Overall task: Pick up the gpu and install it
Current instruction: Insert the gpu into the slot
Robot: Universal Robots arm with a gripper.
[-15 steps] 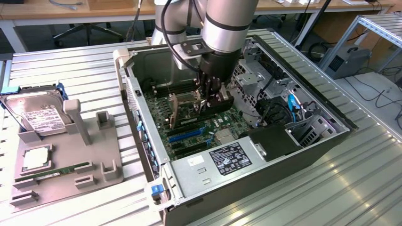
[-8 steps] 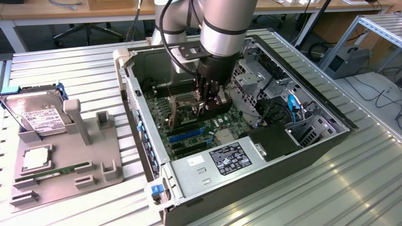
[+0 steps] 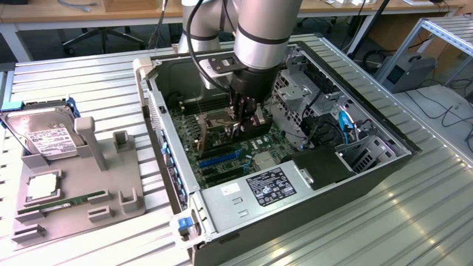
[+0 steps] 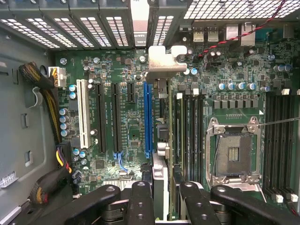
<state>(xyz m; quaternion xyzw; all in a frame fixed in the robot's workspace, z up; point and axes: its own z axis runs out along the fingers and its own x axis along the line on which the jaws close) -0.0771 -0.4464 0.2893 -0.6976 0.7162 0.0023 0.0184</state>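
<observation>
A: We have the gpu [image 4: 161, 140] clamped edge-on between the fingers of the gripper [image 4: 161, 206], its silver bracket [image 4: 165, 61] pointing toward the slotted rear wall of the computer case [image 3: 347, 183]. It hangs over the motherboard [image 4: 122, 154], just beside the blue slot [image 4: 148, 117].

B: So the claw is closed on the card, not empty?

A: Yes, gripping it by its broad faces. In the exterior view the card [image 3: 247, 119] sits low inside the case, under the arm [image 3: 258, 44].

B: To seat it well, we'd judge the card has to stay square to the slot along its whole length, with the bracket meeting the rear opening at the same time. Any tilt and one end would likely bind.

A: Agreed. On one side the black slots [image 4: 115, 117] and the white slot [image 4: 83, 117] leave open board. On the other, the memory slots [image 4: 190, 126] run close alongside, with the empty processor socket [image 4: 233, 152] beyond them.

B: And the walls?

A: The drive cage [image 3: 296, 94] stands near the arm on the exterior view's right. The cable bundle [image 4: 44, 98] stays well apart from the card.
</observation>
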